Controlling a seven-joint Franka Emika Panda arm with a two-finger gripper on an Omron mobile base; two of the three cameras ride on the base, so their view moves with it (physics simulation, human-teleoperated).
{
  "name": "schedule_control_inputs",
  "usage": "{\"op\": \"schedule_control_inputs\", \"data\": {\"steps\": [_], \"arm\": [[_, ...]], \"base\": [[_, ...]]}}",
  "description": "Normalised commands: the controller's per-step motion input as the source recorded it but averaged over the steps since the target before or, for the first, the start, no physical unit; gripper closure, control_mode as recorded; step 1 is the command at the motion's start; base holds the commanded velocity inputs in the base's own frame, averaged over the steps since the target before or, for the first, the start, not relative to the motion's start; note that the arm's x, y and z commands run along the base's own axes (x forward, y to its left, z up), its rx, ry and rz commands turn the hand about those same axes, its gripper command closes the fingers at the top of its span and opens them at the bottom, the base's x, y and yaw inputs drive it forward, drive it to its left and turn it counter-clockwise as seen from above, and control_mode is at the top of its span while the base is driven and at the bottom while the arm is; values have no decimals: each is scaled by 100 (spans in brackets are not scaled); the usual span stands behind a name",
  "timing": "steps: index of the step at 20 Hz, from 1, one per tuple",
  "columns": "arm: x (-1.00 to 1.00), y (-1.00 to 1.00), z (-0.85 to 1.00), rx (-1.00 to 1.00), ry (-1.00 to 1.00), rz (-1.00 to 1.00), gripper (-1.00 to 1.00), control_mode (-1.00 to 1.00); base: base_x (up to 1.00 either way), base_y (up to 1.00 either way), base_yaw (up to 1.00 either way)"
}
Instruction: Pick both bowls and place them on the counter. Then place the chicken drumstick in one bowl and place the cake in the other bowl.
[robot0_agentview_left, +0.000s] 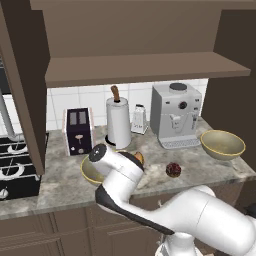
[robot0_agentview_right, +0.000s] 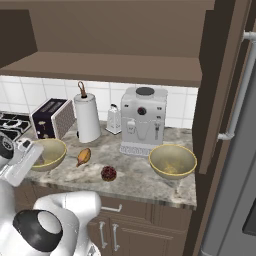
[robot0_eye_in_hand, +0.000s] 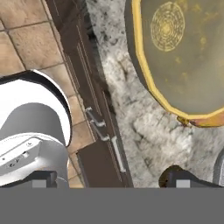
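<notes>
Two wide olive-beige bowls with yellowish rims sit on the marbled stone counter (robot0_agentview_right: 140, 180): the left bowl (robot0_agentview_right: 47, 152) near the toaster (robot0_agentview_right: 50, 119), the right bowl (robot0_agentview_right: 172, 161) by the coffee machine (robot0_agentview_right: 144, 120), close to the counter's end. Between them lie the glazed orange-brown chicken drumstick (robot0_agentview_right: 83, 156), just beside the left bowl, and the speckled dark red cake (robot0_agentview_right: 108, 173), nearer the front edge. A paper towel roll (robot0_agentview_right: 87, 119) stands behind. The gripper (robot0_eye_in_hand: 109, 186) hangs above the counter's front edge beside the left bowl; its fingertips show far apart, so it is wide open.
</notes>
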Motion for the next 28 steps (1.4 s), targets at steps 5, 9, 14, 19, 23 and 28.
{"op": "schedule_control_inputs", "data": {"steps": [5,9,14,19,23,28], "arm": [[-15,-60,16,3,6,-36,-100,-100],[-12,-56,0,2,-2,-32,-100,-100],[-8,-46,-6,3,-12,-24,-100,-100],[-8,-47,-3,9,-11,-21,-100,-100],[-7,-44,0,10,-13,-17,-100,-100],[0,-41,0,15,-9,-13,-100,-100]], "base": [[0,0,0],[0,0,0],[0,0,0],[0,0,0],[0,0,0],[0,0,0]]}}
